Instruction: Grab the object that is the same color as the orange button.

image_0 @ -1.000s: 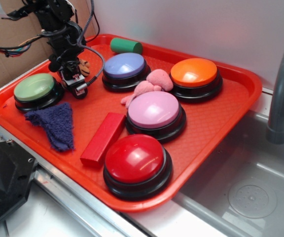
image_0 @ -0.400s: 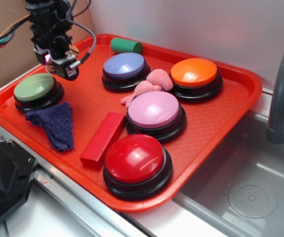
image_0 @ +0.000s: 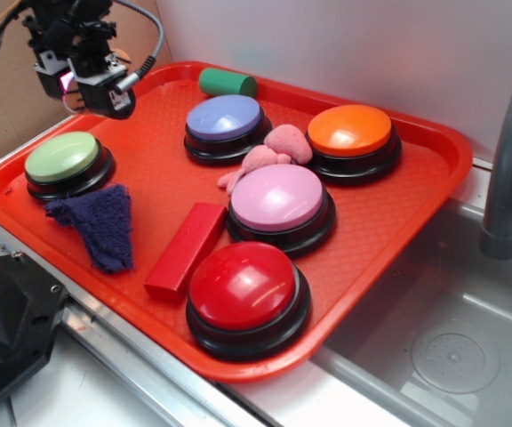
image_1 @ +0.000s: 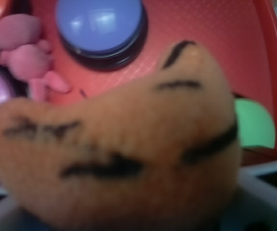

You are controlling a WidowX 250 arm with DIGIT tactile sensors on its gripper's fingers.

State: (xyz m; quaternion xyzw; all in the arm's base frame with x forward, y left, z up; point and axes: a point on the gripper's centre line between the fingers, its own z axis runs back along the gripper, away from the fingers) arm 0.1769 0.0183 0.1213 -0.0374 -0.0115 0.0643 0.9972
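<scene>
Hanging above the tray's (image_0: 416, 191) far-left corner, the gripper (image_0: 96, 84) pinched the plush tiger (image_1: 114, 154), well apart from the orange button (image_0: 350, 130), so the grab looked done, needing only a steady hold.

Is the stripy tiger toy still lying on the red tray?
No, the tiger toy fills the wrist view, lifted above the tray in the tool.

A red tray (image_0: 398, 222) is the surface. At its far edge lies a green cylinder (image_0: 227, 83). A blue button (image_0: 225, 118) sits near it, a green button (image_0: 63, 158) far left, a dark blue cloth (image_0: 99, 224) just nearer. A pink plush (image_0: 274, 151) touches the pink button (image_0: 278, 199); a red block (image_0: 186, 248) lies left of the red button (image_0: 244, 286). A grey faucet (image_0: 510, 169) stands right.
</scene>
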